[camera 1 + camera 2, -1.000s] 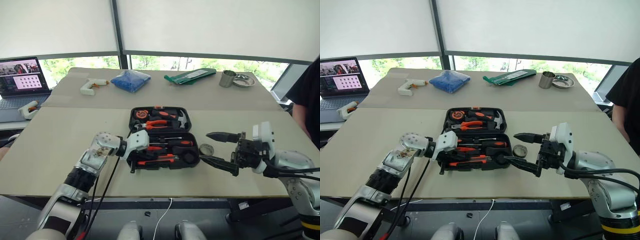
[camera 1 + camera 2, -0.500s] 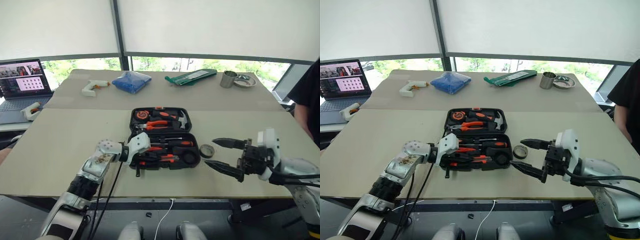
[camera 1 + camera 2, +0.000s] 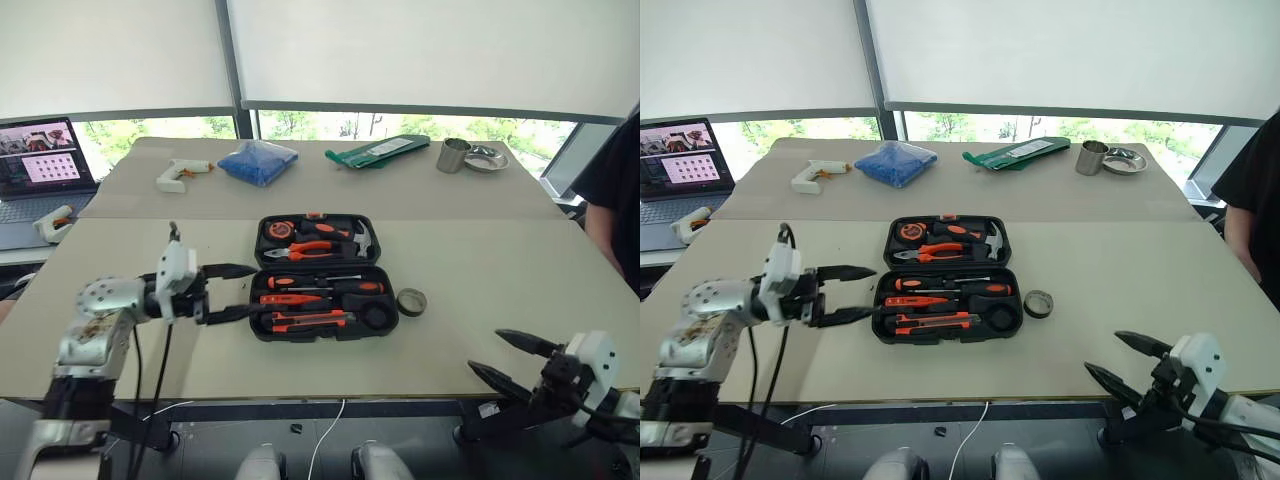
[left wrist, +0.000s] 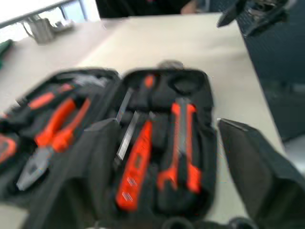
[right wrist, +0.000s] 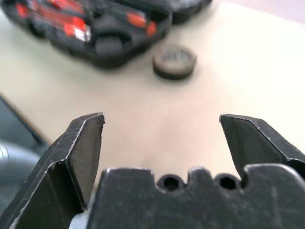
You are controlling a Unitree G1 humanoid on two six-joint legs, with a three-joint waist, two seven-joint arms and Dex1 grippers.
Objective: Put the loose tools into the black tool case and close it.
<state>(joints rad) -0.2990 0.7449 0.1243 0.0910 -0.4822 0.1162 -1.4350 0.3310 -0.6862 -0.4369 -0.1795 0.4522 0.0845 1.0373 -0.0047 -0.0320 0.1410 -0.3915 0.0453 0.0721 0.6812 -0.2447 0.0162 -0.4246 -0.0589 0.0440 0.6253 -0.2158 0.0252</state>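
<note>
Nearest, the right gripper is hanging past the worktop's front edge at the right, jaws spread wide and gripping nothing. Over at the left, the left gripper is hovering above the worktop just beside the case, its jaws parted and empty, pointing toward the case's near half.

Centrally, the case is lying open on the worktop. Its near half is holding screwdrivers, one above another, with the knife below them. Its far half is holding pliers, a hammer and a tape measure.

Just right of the case, the tape roll is lying flat on the worktop, apart from the case and loose. Nothing is standing between it and the case.

Farther back, a white glue gun, a blue bag, a green pouch, a metal cup and a metal dish are sitting along the far side. A laptop is standing open at the far left, and a person's dark sleeve is showing at the right edge.
</note>
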